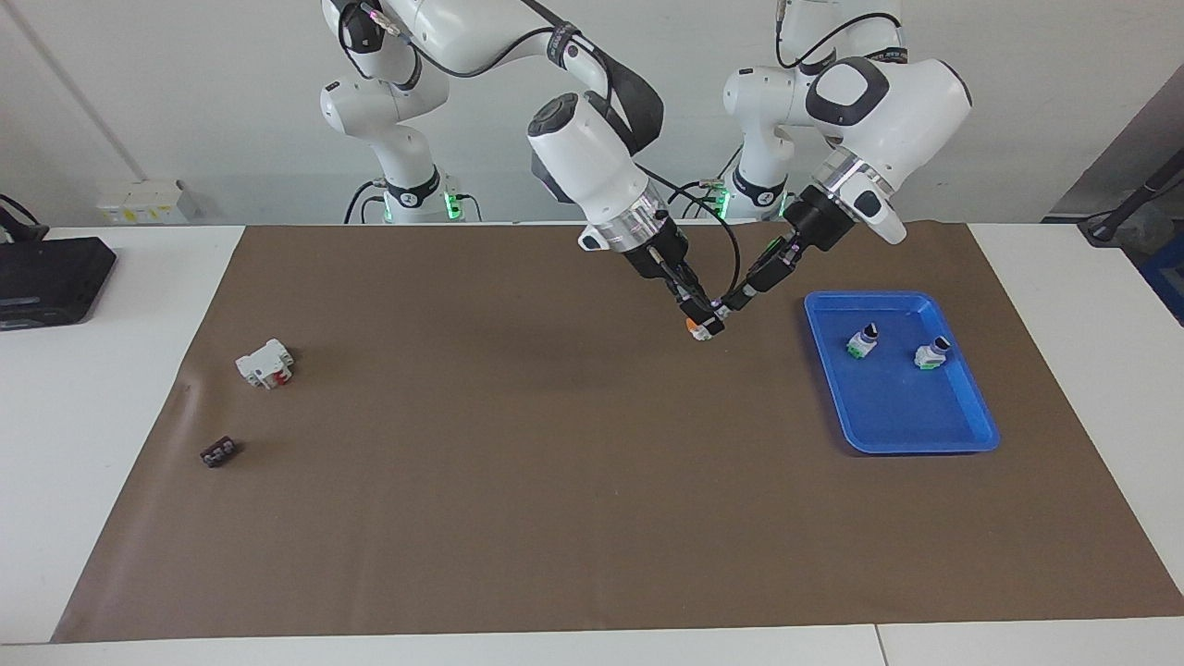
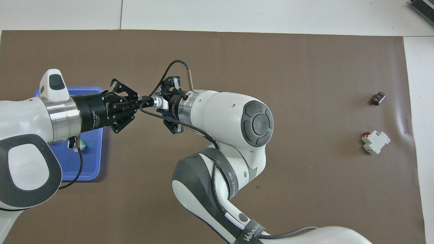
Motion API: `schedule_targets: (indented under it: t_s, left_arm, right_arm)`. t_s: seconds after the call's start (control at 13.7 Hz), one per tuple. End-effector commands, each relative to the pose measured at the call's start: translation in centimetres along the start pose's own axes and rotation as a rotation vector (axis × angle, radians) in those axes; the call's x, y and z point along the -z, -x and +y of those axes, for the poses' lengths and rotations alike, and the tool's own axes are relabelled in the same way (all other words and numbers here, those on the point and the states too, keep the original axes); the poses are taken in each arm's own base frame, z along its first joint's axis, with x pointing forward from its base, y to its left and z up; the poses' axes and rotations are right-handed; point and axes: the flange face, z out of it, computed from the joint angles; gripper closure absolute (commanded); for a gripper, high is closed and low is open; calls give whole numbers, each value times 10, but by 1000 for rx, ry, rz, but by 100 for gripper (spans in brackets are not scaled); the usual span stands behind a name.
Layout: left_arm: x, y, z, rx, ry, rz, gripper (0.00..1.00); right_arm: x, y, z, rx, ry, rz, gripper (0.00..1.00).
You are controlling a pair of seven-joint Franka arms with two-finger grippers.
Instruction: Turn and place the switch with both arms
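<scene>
I have both grippers meeting in the air over the brown mat (image 1: 555, 481), beside the blue tray (image 1: 962, 435) on its right-arm side. The switch (image 1: 702, 327) hangs between them, clear of the mat, its orange end pointing away from the tray. My right gripper (image 1: 705, 319) comes down at a slant from the right arm (image 1: 592, 166) and is clenched on the switch body. My left gripper (image 1: 729, 305) reaches in from the left arm (image 1: 879, 92) on the tray side, its fingertips closed at the switch's other end; from the facing view I take it as gripping the knob end, though the knob itself is too small to make out. In the overhead view the left gripper (image 2: 140, 103) has its links splayed while the tips meet at the white piece (image 2: 156, 102) in front of the right wrist.

In the tray lie two green-ended switches (image 1: 862, 342), well apart from the grippers. Toward the right arm's end of the mat sit a white block with a red part (image 1: 265, 363) and, farther from the robots, a small dark part (image 1: 218, 452).
</scene>
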Motion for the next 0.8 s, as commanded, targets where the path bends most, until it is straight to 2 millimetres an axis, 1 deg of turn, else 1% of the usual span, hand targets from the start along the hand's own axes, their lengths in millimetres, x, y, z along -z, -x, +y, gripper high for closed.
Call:
schedule_targets:
  t_s: [0.0, 0.15, 0.51, 0.58, 0.73]
  left_arm:
    - [-11, 5, 2, 180, 9, 1, 100]
    - [-10, 5, 3, 334, 13, 1, 100]
    - [-7, 4, 6, 658, 48, 16, 100]
    - [-6, 3, 7, 712, 66, 21, 100]
    - [-8, 5, 7, 812, 82, 24, 100]
  right_arm:
    - [2, 14, 0, -9, -5, -9, 100]
    - [2, 14, 0, -9, -3, -9, 100]
    - [2, 13, 0, -13, -4, -9, 100]
    - [2, 13, 0, -13, -4, -9, 100]
    - [2, 13, 0, -14, -4, -10, 100]
